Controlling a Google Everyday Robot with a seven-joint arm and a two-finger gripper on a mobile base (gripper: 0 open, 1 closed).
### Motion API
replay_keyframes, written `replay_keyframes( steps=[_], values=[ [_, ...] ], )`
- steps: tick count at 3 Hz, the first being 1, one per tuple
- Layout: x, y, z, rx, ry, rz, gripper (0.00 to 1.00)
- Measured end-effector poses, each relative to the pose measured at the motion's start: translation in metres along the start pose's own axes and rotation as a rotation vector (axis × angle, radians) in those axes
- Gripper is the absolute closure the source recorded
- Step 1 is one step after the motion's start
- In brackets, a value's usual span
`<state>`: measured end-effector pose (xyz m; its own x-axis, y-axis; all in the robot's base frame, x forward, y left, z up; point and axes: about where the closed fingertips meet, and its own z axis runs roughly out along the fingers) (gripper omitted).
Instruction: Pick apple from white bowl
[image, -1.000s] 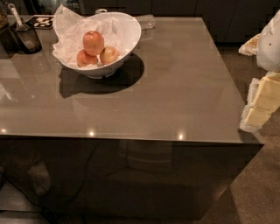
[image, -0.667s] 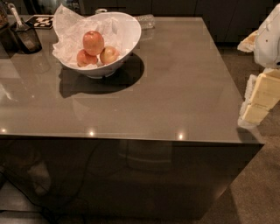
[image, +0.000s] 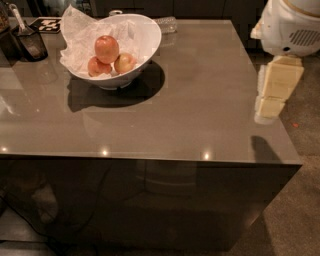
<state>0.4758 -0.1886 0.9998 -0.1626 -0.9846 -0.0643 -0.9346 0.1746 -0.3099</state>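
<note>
The white bowl (image: 142, 37) stands at the back left of the grey table (image: 200, 110), lined with crumpled white paper. Three apples lie in it. The apple (image: 106, 48) is the largest, pinkish orange-red, and rests on top of the other two. A smaller deeper-red apple (image: 96, 66) is at its lower left and one with yellow patches (image: 125, 63) at its lower right. My gripper (image: 272, 95), cream-coloured under a white arm housing (image: 292, 25), hangs at the table's right edge, far to the right of the bowl and holding nothing that shows.
A dark container with a utensil (image: 30, 41) stands at the back left corner, beside a black-and-white marker tag (image: 47, 24). A clear object (image: 166, 23) lies behind the bowl. Carpeted floor (image: 305, 150) lies to the right of the table.
My gripper and arm have moved left and slightly away from the camera, from beside the table's right edge to over it. The bowl and apples have not moved.
</note>
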Motion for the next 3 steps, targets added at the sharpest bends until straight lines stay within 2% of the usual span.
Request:
replay_keyframes(
  steps=[1, 2, 3],
  values=[
    [-0.002, -0.003, -0.001, 0.016, -0.01, 0.002, 0.0],
    [-0.026, -0.022, -0.012, 0.06, -0.083, -0.019, 0.0],
    [-0.045, -0.041, -0.017, 0.071, -0.124, -0.05, 0.0]
  ],
)
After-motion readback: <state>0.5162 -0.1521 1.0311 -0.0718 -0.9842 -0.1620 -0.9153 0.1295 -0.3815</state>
